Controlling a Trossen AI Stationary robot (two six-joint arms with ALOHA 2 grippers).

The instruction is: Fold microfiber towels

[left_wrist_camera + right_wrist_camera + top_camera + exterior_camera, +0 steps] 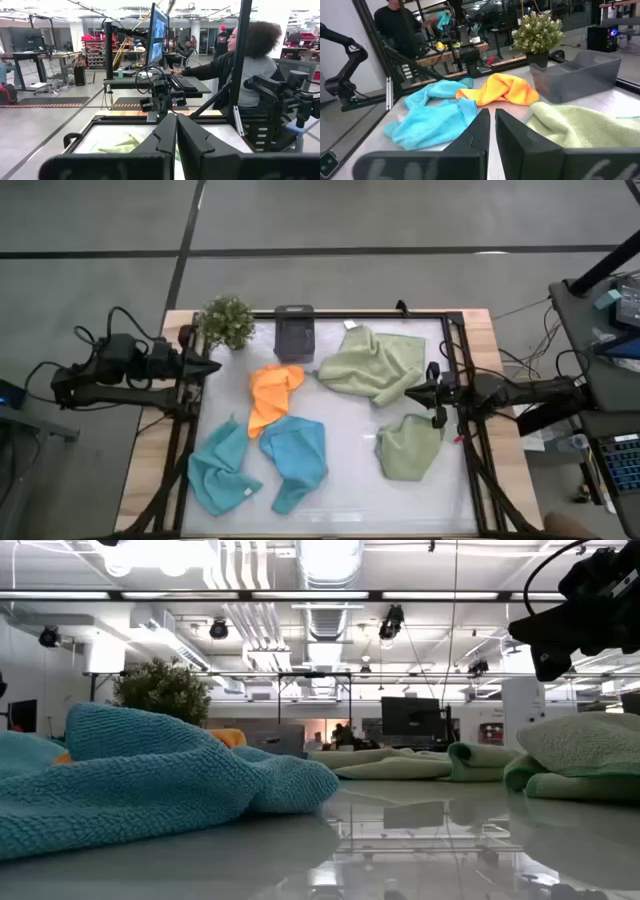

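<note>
Both tools have their fingers together and hold nothing: the left tool (213,366) hangs at the worktop's (350,455) edge, orange towel (273,393) just beyond its tip, while the right tool (412,393) hovers between two green towels (375,363), touching neither.

Lab: exposed ducts (325,615), monitors (156,31)
</note>
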